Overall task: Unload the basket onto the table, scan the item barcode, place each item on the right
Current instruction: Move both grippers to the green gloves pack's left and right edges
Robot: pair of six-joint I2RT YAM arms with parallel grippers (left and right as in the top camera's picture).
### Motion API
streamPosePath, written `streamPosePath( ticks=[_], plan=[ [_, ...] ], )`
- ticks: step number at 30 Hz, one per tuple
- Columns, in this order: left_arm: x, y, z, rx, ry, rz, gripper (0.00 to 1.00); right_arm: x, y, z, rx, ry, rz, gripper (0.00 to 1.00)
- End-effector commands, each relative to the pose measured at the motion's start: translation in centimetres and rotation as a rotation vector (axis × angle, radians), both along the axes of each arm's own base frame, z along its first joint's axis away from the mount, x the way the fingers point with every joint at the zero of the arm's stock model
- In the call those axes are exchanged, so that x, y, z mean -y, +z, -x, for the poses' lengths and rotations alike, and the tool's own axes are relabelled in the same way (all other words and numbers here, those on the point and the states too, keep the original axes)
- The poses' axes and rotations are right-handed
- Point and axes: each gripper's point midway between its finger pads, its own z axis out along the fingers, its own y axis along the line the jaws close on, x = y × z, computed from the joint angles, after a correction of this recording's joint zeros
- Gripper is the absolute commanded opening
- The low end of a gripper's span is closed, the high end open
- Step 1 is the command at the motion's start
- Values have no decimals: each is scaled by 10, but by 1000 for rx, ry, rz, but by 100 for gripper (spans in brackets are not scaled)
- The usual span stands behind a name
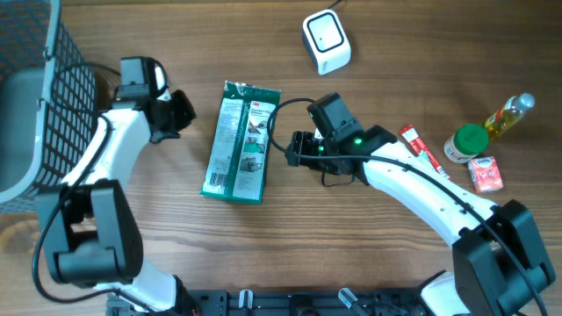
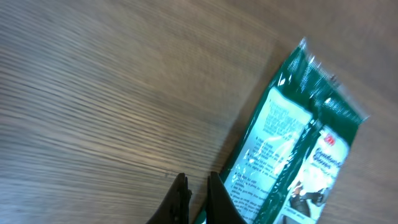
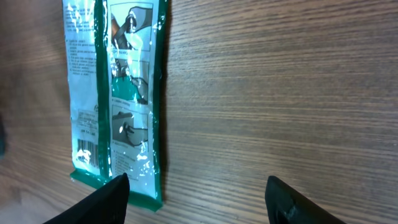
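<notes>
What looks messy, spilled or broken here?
Nothing much. The packet lies flat and looks whole, just a little crooked. Nothing looks spilled or broken.

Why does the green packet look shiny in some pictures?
Left wrist view: parts of the table are smeared, the packet fairly sharp, its print partly readable. Right wrist view: sharper, with white glare patches on the packet film. Overhead view: crisp and evenly lit, only soft shadows.

Bright even light, soft shadows, glare on the packet [image 3: 115, 99] film, left wrist view motion-blurred only in parts, packet fairly sharp
</notes>
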Motion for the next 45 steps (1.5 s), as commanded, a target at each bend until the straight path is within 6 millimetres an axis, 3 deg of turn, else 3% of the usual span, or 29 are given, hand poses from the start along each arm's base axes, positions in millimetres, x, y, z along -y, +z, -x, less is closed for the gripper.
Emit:
streamPosePath(
  ticks=[1,9,16,21,25,29,31,38,42,45],
  plan=[
    [26,-34,13,-85,-68,-4,4,6,-9,1,16,-28,19,74],
    [63,-44,23,-121,-165,-13,6,12,-29,2,0,-129,-5,79],
    [42,-52,18,-118,-123,-155,4,13,-38,2,13,-147,-20,86],
    [38,-51,8,-80,-107,-182,4,-10,-22,-26,143,-107,-120,89],
    [46,-70,22,-159,-127,-137,4,-12,-24,-23,166,-22,-98,100],
    [46,-83,32,-215,-133,-134,4,2,-29,-28,188,-63,-19,99],
    [46,-87,33,-225,-134,-135,4,6,-30,-30,200,-77,0,91],
    [54,-91,40,-253,-150,-106,5,14,-44,-27,171,-88,50,92],
    [57,-92,58,-323,-162,-78,8,18,-57,-21,132,-83,79,94],
    [56,-93,68,-366,-163,-80,4,19,-59,-20,125,-81,85,94]
  ],
)
